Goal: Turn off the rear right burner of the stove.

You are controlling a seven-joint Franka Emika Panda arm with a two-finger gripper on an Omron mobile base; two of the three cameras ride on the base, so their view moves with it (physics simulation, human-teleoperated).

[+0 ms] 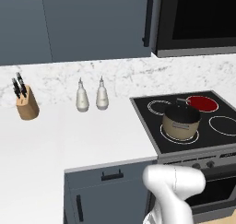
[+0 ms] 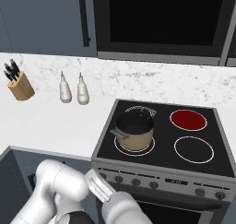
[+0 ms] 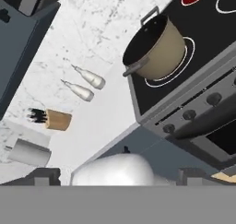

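Burner still lit, nothing done

My hand [image 3: 117, 178] is spread wide, holding nothing, low before the stove [image 2: 156, 165]. The rear right burner [image 2: 188, 120] glows red, far ahead beyond the pot [image 2: 134, 131]. The knobs [image 2: 152, 183] remain unreached ahead of me; turning one remains.

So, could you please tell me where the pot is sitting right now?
In the right base view the pot stands on the stove's front left ring, diagonally across from the red rear right burner.
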